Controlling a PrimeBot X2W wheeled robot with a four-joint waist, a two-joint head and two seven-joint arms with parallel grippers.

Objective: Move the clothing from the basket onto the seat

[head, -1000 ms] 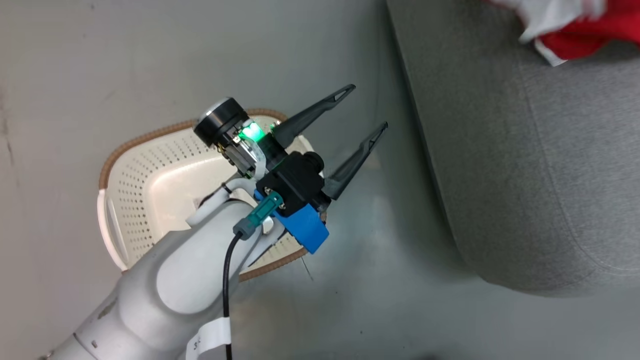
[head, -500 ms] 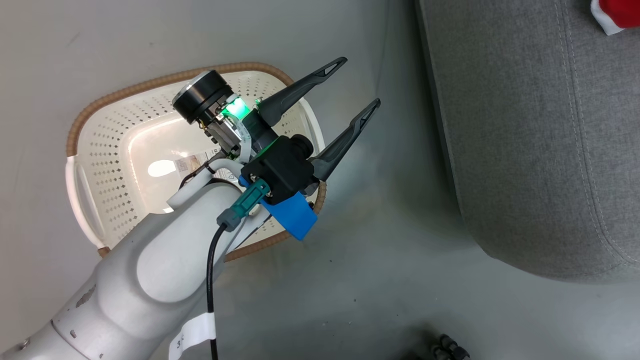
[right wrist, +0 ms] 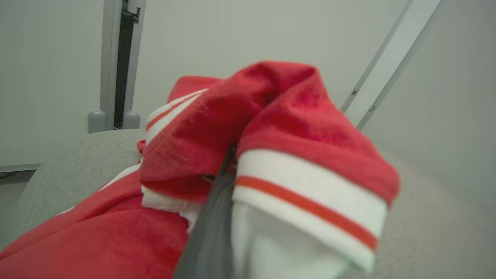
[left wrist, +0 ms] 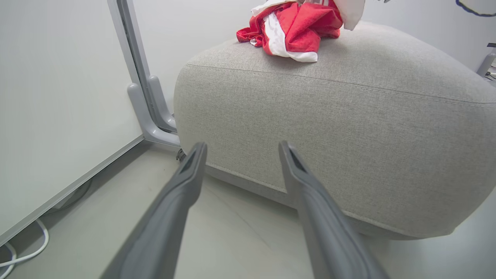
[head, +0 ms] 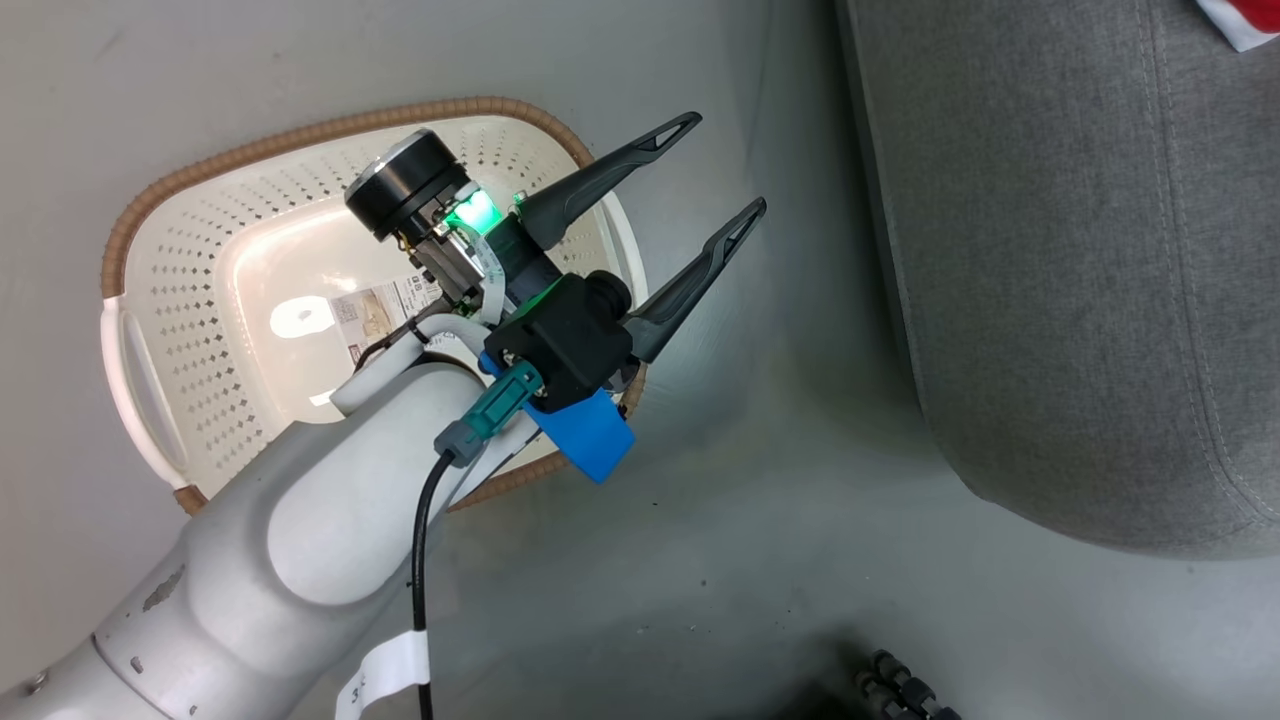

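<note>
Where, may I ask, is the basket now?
Head view, left side: the basket sits on the floor, apart from the seat, partly behind the left gripper.

Red clothing (left wrist: 300, 25), white-banded, perhaps orange-striped; grey seat (left wrist: 348, 116); cream perforated basket (head: 180, 300).

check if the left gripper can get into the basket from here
Probably yes: the left gripper hangs open above the basket edge, the basket's top is uncovered, and nothing lies between them.

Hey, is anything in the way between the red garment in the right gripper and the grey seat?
Nothing visible does. The right gripper is shut on a red garment lying on the seat.
</note>
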